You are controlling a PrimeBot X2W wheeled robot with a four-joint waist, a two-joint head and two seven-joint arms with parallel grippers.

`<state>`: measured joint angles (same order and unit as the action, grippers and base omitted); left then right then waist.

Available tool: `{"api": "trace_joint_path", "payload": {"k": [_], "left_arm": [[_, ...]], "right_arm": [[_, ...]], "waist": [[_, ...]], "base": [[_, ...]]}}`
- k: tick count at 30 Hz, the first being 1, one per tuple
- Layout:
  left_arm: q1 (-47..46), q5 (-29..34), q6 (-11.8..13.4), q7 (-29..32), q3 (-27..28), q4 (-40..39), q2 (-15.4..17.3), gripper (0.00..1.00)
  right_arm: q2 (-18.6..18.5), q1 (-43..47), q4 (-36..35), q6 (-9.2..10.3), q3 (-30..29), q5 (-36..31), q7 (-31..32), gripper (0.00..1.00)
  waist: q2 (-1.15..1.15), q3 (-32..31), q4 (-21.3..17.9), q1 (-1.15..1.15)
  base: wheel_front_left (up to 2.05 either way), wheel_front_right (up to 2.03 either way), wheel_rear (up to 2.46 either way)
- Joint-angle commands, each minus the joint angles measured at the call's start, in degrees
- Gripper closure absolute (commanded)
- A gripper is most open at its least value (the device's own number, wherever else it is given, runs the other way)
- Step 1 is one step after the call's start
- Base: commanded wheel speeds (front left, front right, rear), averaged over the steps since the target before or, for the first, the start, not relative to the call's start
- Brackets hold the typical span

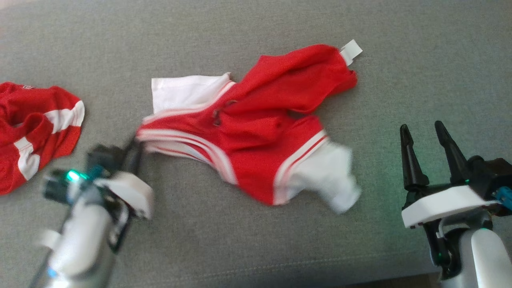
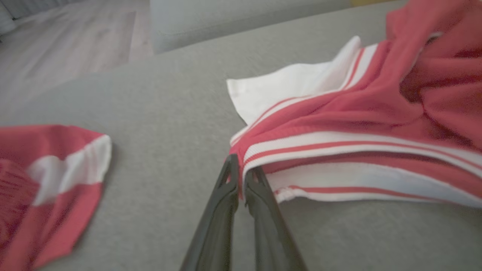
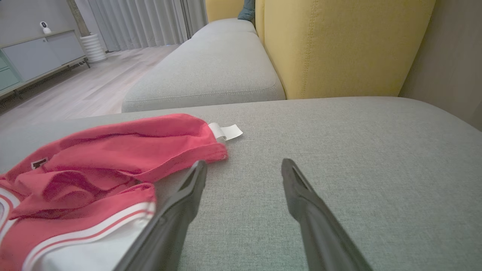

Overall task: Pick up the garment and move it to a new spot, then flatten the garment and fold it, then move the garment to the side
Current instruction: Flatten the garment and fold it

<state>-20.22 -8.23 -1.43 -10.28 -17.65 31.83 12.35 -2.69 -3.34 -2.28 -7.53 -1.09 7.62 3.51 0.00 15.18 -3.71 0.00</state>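
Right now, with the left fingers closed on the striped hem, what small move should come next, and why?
Probably a short lift of the left fingers: they are pinched shut on the striped hem of the garment, which lies crumpled on the grey cushion. The right fingers stand open, off the cloth, so only the left holds it.

The garment [image 1: 256, 132], a red jersey with white sleeves and red-and-white striped trim, is lying crumpled and bunched on the grey cushion [image 1: 240, 244], its striped hem pointing left, one white sleeve spreading far-left, the other trailing near-right, a white tag [image 1: 352, 51] sticking out far-right.
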Motion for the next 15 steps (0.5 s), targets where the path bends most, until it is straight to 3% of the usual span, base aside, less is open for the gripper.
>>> {"api": "trace_joint_path", "payload": {"k": [1, 5, 13, 14, 15], "left_arm": [[-4.5, 0.1, 0.5, -0.8, 3.1, -1.6, 3.4, 1.00], [-9.6, 0.5, 0.1, -0.5, 4.4, -1.0, 7.1, 1.00], [-19.2, -0.7, -1.4, -1.9, 5.7, 5.8, 8.3, 1.00], [-20.1, -0.9, -1.7, -2.0, 5.5, 7.2, 8.0, 0.95], [-20.7, -1.5, -2.1, -2.1, 5.5, 8.7, 7.5, 0.66]], "right_arm": [[-0.2, -1.7, -1.7, 0.04, 1.1, 0.4, -0.4, 0.00], [-0.2, -2.2, -1.5, 0.04, 1.4, 0.6, -0.4, 0.00], [-0.2, -3.1, -1.0, 0.04, 1.8, 0.8, -0.7, 0.00], [-0.2, -3.1, -0.9, 0.04, 1.8, 0.8, -0.7, 0.00], [-0.2, -3.2, -0.9, 0.04, 1.8, 0.8, -0.7, 0.00]], "waist": [[0.00, 0.3, -0.1, 0.00], [0.00, 1.0, -0.7, 0.00], [0.00, 2.0, -2.0, 0.00], [0.00, 2.2, -2.1, 0.00], [0.00, 2.2, -2.2, 0.00]], "base": [[0.00, 0.00, 0.00], [0.00, 0.00, 0.00], [0.00, 0.00, 0.00], [0.00, 0.00, 0.00], [0.00, 0.00, 0.00]]}}
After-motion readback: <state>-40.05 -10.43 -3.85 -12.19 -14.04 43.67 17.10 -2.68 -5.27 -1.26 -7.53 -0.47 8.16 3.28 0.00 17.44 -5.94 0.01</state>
